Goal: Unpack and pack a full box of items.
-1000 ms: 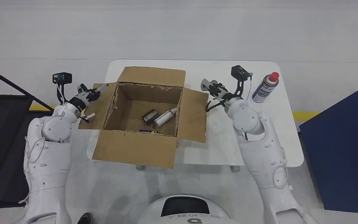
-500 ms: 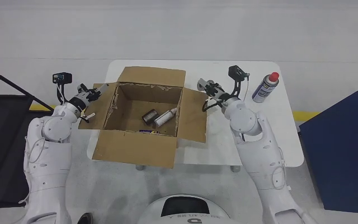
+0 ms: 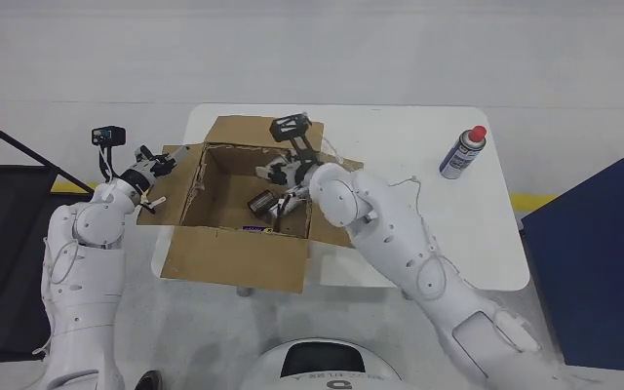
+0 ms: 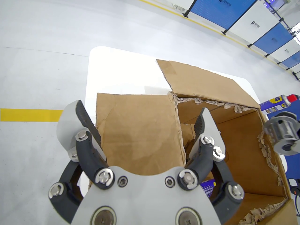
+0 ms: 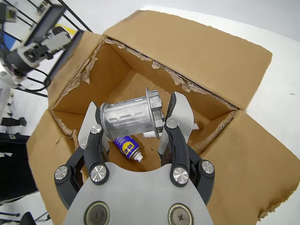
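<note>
In the top view the right arm is covering the right side of the box. A white item is peeking out behind one finger, too hidden to identify. A dark cylinder is lying on the box floor near the frame's centre. A small blue-and-yellow can is lying there too, partly covered.

The right end effector is gripping a silver, slotted metal cylinder with a flange, fingers partly closed on it above the open box. The left end effector is sitting spread wide at the box's left flap, holding nothing; contact with the cardboard is unclear.

The brown cardboard box, torn along its rims, is standing open on the white tabletop, left of centre. A red-capped spray can is standing upright at upper right.
</note>
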### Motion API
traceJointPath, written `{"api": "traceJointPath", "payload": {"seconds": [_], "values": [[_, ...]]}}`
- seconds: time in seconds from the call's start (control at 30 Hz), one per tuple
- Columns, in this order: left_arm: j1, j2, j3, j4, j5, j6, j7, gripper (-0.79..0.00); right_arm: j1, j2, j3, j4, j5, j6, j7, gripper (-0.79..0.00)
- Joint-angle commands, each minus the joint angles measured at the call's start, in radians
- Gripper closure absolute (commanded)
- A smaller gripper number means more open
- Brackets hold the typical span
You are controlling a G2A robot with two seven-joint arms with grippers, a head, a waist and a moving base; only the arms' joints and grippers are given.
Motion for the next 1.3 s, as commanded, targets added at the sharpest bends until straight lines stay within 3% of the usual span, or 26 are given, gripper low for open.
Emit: {"api": "traceJointPath", "payload": {"seconds": [0.0,0.13,0.3,0.37,0.47,0.67,0.7,0.83,1.1,1.27], "values": [[0.000,0.000,0.000,0.000,0.000,0.000,0.000,-0.785,0.067,-0.024,-0.063,0.088,-0.001,0.034,0.041,0.000],[0.000,0.000,0.000,0.000,0.000,0.000,0.000,-0.785,0.180,-0.097,-0.194,0.264,-0.007,0.158,0.088,0.000],[0.000,0.000,0.000,0.000,0.000,0.000,0.000,-0.785,0.260,-0.186,-0.274,0.419,0.074,0.205,0.041,0.000],[0.000,0.000,0.000,0.000,0.000,0.000,0.000,-0.785,0.283,-0.216,-0.297,0.473,0.088,0.219,0.027,-0.145],[0.000,0.000,0.000,0.000,0.000,0.000,0.000,-0.785,0.312,-0.257,-0.322,0.546,0.106,0.236,0.013,-0.265],[0.000,0.000,0.000,0.000,0.000,0.000,0.000,-0.785,0.347,-0.324,-0.343,0.662,0.134,0.261,-0.045,-0.397],[0.000,0.000,0.000,0.000,0.000,0.000,0.000,-0.785,0.351,-0.333,-0.344,0.679,0.139,0.260,-0.050,-0.536],[0.000,0.000,0.000,0.000,0.000,0.000,0.000,-0.785,0.365,-0.365,-0.351,0.738,0.146,0.251,-0.063,-0.785],[0.000,0.000,0.000,0.000,0.000,0.000,0.000,-0.785,0.368,-0.381,-0.325,0.736,0.145,0.185,-0.104,-0.785],[0.000,0.000,0.000,0.000,0.000,0.000,0.000,-0.785,0.320,-0.323,-0.228,0.603,0.119,0.112,-0.197,-0.785]]}}
